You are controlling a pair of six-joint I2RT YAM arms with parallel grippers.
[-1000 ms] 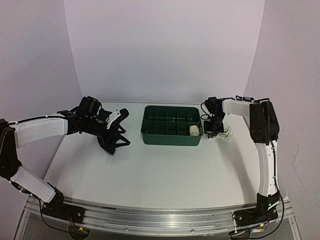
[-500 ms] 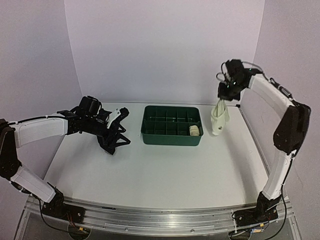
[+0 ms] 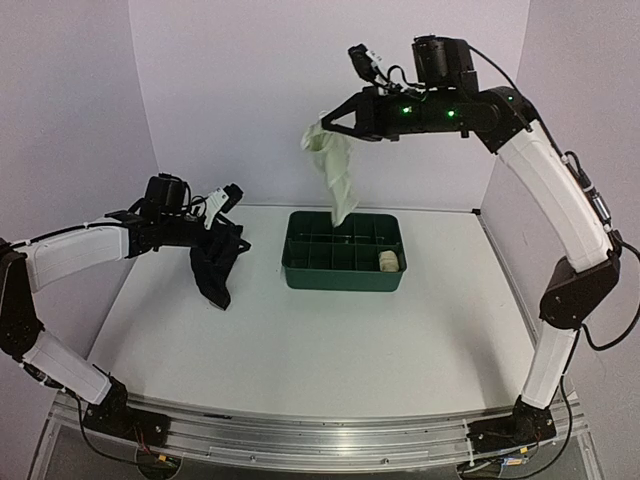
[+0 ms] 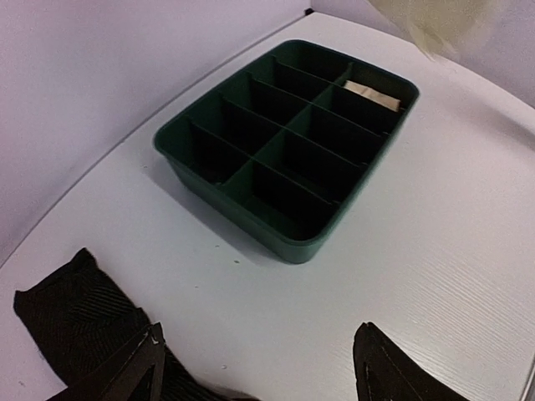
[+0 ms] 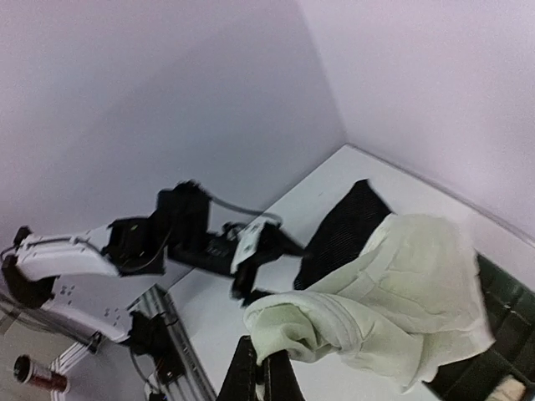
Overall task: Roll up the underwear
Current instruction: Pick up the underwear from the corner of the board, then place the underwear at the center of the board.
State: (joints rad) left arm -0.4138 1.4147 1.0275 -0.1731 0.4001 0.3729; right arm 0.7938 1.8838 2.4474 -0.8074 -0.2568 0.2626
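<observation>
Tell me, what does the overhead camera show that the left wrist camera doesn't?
Only overhead: the right arm reaching high, its jaws shut on a cream garment that dangles in the air, and the left arm with a black garment lying on the table beneath it. Only the left wrist: its own fingers up close, spread wide, with bare table between them. Both: the green tray, the pale roll in one corner compartment, and the black garment. The cream one is just a blur at the wrist view's top edge.
</observation>
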